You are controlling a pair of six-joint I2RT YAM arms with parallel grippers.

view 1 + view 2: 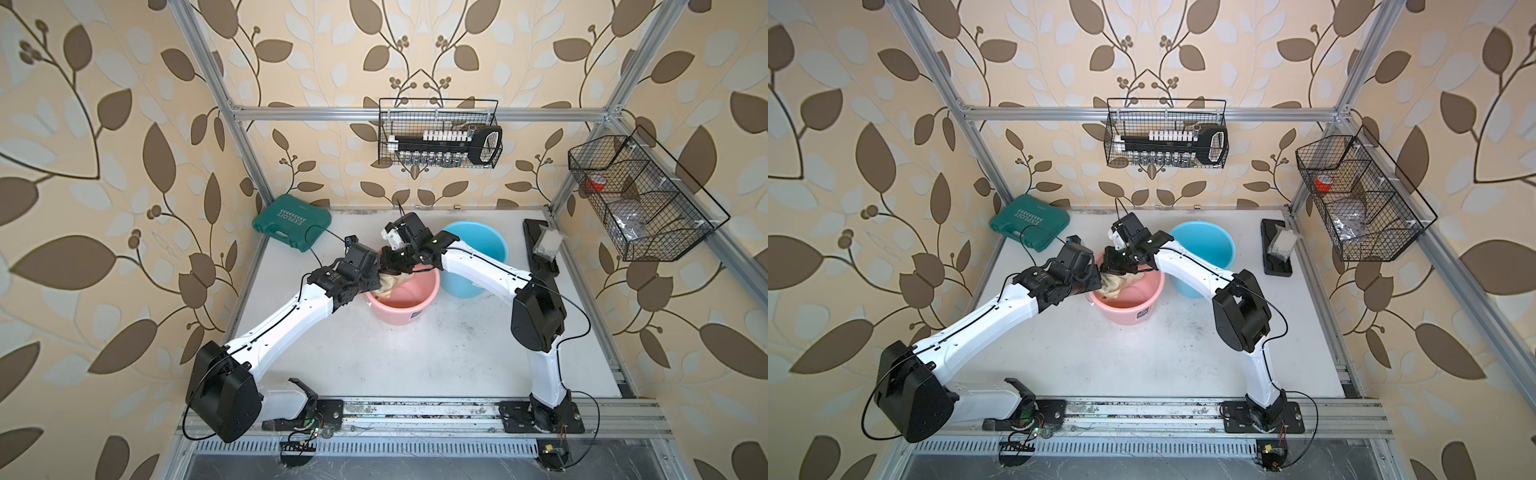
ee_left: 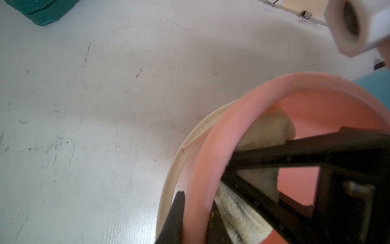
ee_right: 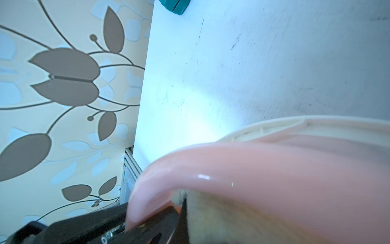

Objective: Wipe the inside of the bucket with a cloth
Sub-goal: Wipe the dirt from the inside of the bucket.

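Pale-yellow cloth [image 1: 391,285] in right gripper [image 1: 395,269]

Cloth [image 1: 389,286] mostly hidden inside the bucket [image 3: 232,164] (rim blurred in right wrist view).

Top views look down; wrist views closely share the bucket [image 2: 198,169].

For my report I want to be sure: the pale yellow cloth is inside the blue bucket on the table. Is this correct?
Not the blue bucket: the pale yellow cloth is inside the pink bucket on the table, as both top views show.
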